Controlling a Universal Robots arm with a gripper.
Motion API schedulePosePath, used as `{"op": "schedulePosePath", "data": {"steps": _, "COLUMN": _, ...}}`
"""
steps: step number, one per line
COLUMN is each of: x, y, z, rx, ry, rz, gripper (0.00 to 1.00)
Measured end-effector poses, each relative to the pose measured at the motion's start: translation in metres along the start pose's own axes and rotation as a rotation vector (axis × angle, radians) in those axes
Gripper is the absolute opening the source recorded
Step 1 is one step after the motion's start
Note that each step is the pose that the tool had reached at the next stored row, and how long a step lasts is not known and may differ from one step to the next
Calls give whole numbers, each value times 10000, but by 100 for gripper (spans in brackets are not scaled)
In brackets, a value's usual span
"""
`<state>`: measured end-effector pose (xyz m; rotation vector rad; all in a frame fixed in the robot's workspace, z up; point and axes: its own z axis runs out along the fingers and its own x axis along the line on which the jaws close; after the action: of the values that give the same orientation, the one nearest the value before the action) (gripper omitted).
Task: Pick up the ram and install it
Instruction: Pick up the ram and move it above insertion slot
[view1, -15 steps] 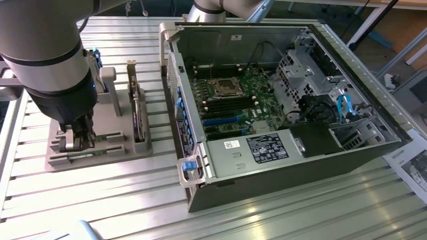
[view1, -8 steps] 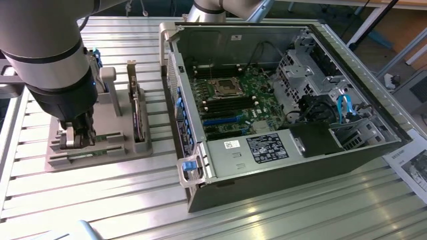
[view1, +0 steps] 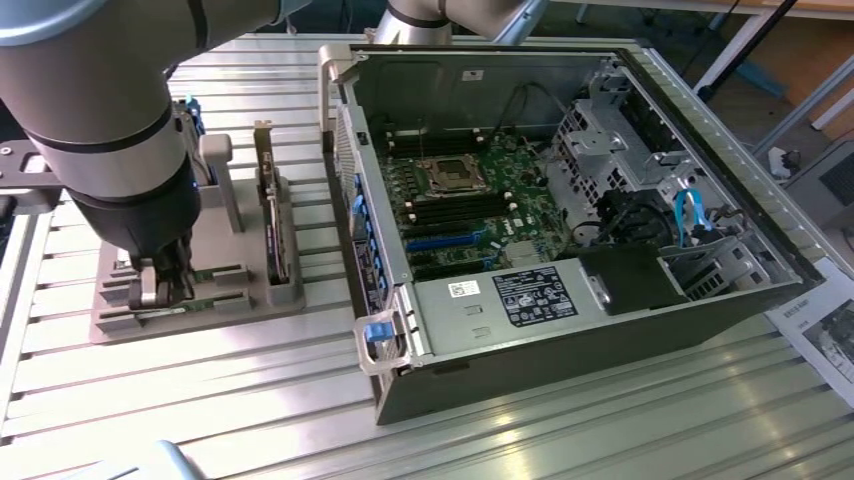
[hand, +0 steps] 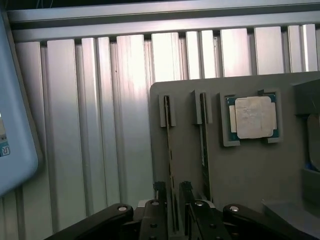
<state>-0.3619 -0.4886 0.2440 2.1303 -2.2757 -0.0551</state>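
Fingertips of my gripper (hand: 173, 192) sit closest to the wrist camera, spread apart and unclenched, one on each side of the near end of the ram (hand: 170, 160); they straddle it without clamping it. That ram stands on edge in a slot of the grey holder tray (hand: 240, 170), and a second stick (hand: 204, 150) stands parallel just beside it in the next slot. Beyond the second stick, the square silver processor chip (hand: 252, 117) lies flat in its own recess of the same tray. A pale blue object (hand: 15, 125) that I cannot identify crowds one edge of the wrist view. In the exterior view my arm hangs over the tray (view1: 120, 325), the gripper (view1: 163, 290) low among its slots, on the slatted aluminium table (view1: 534, 440). An expansion card (view1: 276, 235) stands upright in the tray between my gripper and the open computer case (view1: 561, 340) to the exterior view's right. Inside the case the green motherboard (view1: 467, 200) lies exposed, with the case wall and a blue latch (view1: 380, 335) on the side facing the tray.
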Motion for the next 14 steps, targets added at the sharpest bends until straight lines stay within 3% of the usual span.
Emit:
{"op": "schedulePosePath", "data": {"steps": 8, "x": 19, "y": -11, "z": 228, "rx": -1, "ry": 1, "rz": -1, "gripper": 25}}
{"op": "schedulePosePath", "data": {"steps": 14, "x": 20, "y": -12, "z": 229, "rx": -3, "ry": 12, "rz": -266, "gripper": 25}}
